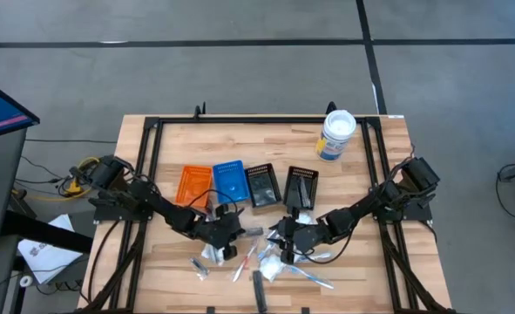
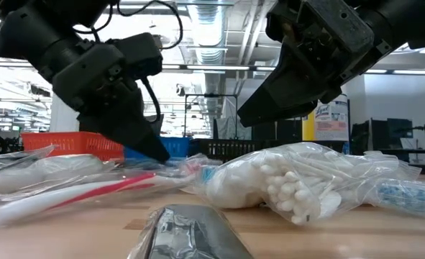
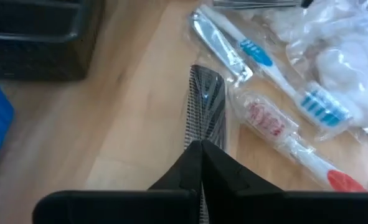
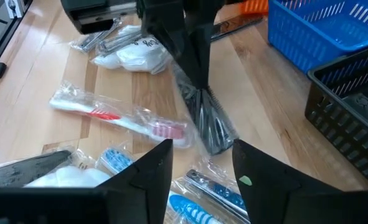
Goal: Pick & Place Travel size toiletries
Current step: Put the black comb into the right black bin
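Observation:
The toiletries lie in a loose pile near the table's near edge (image 1: 279,266). It holds a red toothbrush (image 4: 121,121), blue toothbrushes (image 3: 314,102), a bag of cotton swabs (image 2: 284,180) and a silvery packet (image 2: 190,230). My left gripper (image 3: 201,163) is shut on a black comb in clear wrap (image 3: 207,106), left of the pile (image 1: 229,231). My right gripper (image 4: 202,177) is open and hovers over the pile (image 1: 283,244), facing the left gripper and touching nothing. My left gripper pinches one end of the black comb (image 4: 199,93) between its two fingers (image 4: 190,50). The fingers come from above, slanting down, and lie along the comb. The comb slopes down from the fingertips, its free end (image 4: 216,143) at or just over the wood.
Four small bins stand in a row beyond the grippers: orange (image 1: 192,185), blue (image 1: 231,180) and two black ones (image 1: 262,186) (image 1: 301,187). A white tub with a blue label (image 1: 336,135) stands near the far right corner. Bare wood lies at the table's left and right sides.

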